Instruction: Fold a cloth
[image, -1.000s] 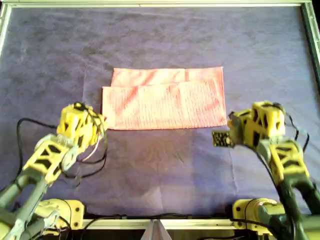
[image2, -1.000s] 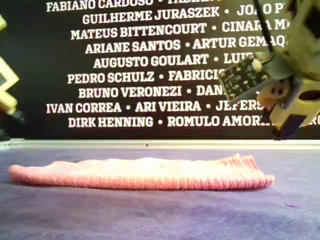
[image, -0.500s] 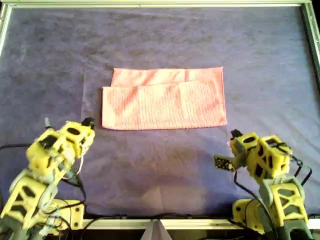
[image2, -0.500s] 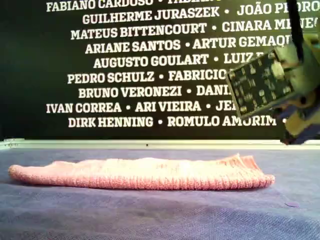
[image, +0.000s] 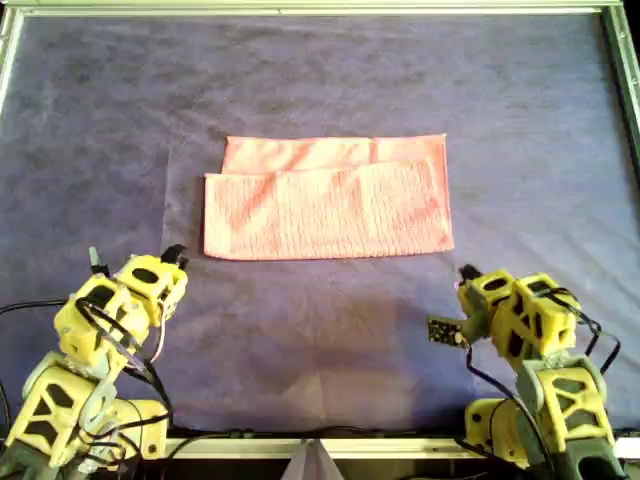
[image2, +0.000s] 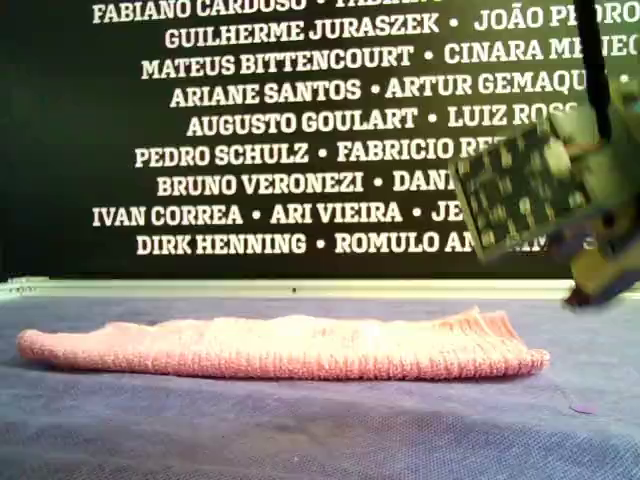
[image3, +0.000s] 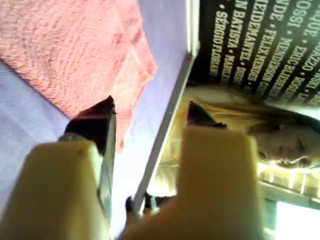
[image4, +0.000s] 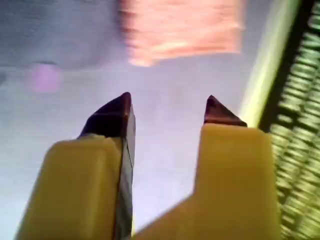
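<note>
One cloth (image: 328, 197) folded on sheet (image: 500, 90); two hands, jaws apart, empty.

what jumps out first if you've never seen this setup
The salmon-pink cloth stands out first, folded into a band mid-sheet on the dark purple sheet in the overhead view. Next come two yellow arms at that view's bottom corners, left tool and right tool both open, clear of the cloth.

Even, soft light; second wrist view badly blurred.
</note>
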